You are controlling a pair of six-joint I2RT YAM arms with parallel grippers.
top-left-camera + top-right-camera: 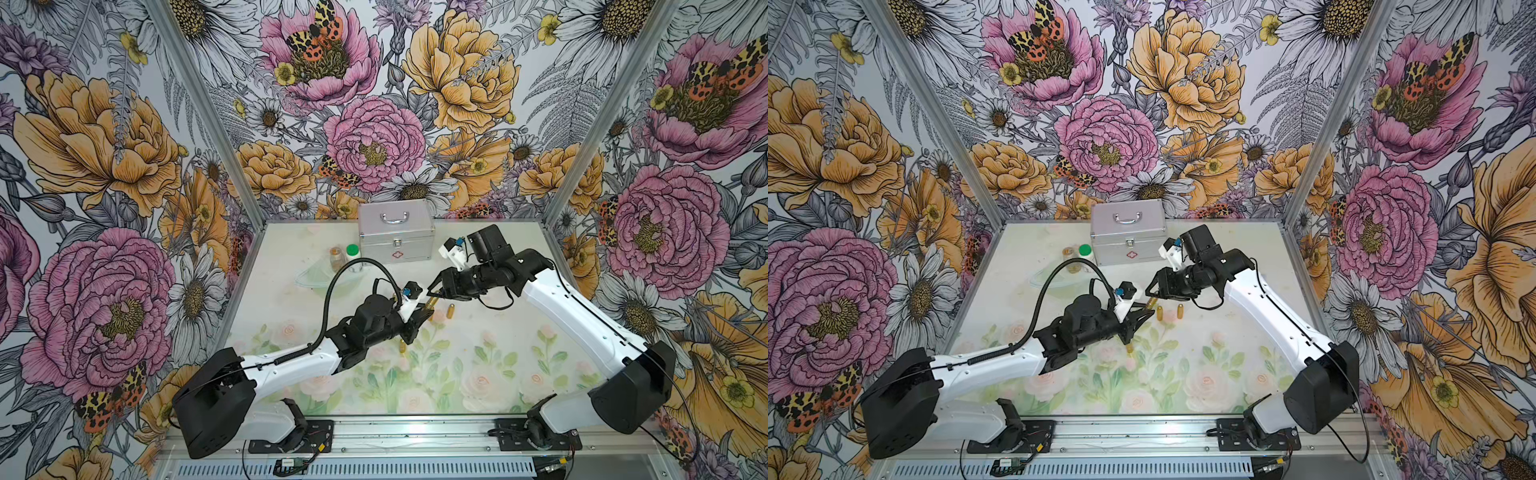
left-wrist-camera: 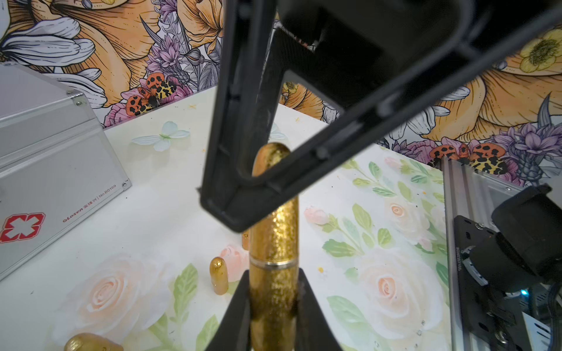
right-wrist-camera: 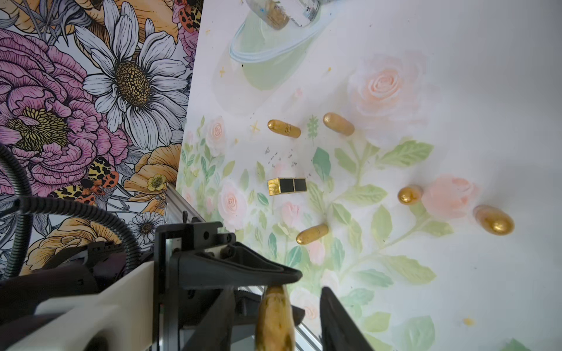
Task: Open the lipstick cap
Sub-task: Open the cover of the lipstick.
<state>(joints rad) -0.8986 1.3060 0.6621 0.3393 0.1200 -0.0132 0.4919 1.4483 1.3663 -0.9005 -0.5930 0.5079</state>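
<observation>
Lipstick (image 2: 272, 304) held over the middle of the table (image 1: 478, 332).
Its base is pinched by the left gripper (image 2: 273, 291); the cap (image 2: 273, 218), still on, is flanked by the spread fingers of the right gripper (image 3: 276, 307).

A gold lipstick (image 3: 275, 316) is seen between the fingers (image 3: 337, 322) of the right hand (image 3: 276, 307) — a gap is visible on one side. Its far end is covered by a finger (image 3: 243, 269) of the left hand (image 3: 284, 290). Five gold capsule-shaped pieces (image 3: 312, 234) and one square gold-and-black lipstick (image 3: 286, 185) are scattered on the flowered bench (image 3: 456, 91).
</observation>
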